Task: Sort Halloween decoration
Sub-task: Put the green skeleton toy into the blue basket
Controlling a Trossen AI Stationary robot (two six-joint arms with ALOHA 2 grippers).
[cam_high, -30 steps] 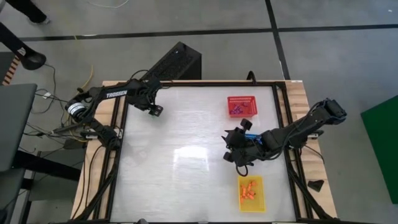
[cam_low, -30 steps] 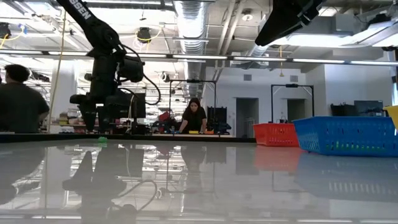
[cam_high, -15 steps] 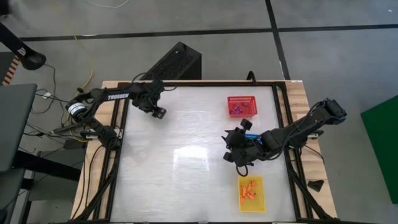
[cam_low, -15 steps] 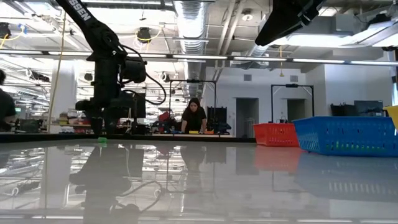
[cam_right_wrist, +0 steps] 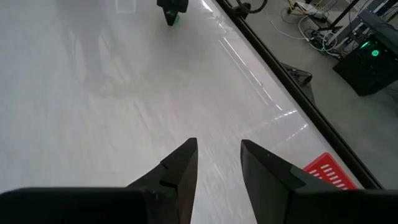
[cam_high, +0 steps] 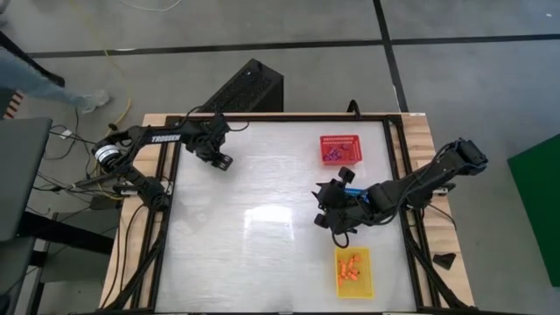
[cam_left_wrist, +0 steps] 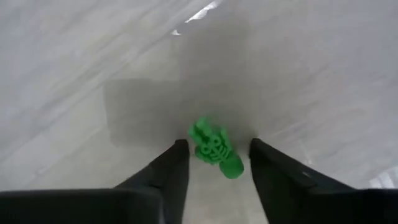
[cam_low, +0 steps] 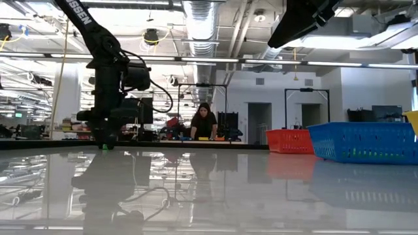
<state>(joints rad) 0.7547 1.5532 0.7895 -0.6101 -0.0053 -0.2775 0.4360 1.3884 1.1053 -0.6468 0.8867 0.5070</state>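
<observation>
A small green Halloween decoration [cam_left_wrist: 214, 151] lies on the white table near its far left corner, also visible in the low view [cam_low: 104, 146]. My left gripper [cam_left_wrist: 216, 145] [cam_high: 225, 162] points down over it, open, one finger on each side of the trinket with a small gap at each. My right gripper [cam_high: 329, 213] [cam_right_wrist: 218, 154] hangs open and empty above the table's right middle. Orange trinkets lie in the yellow basket [cam_high: 353, 272], and purple ones in the red basket [cam_high: 339, 149].
A blue basket [cam_low: 362, 142] stands under my right arm, between the red basket at the far right and the yellow one at the near right. A black frame rail [cam_high: 166, 219] runs round the table. People stand in the room behind.
My left gripper has come down toward the table over the green trinket, shifting a little toward the table's right. The trinket has stayed where it was.
</observation>
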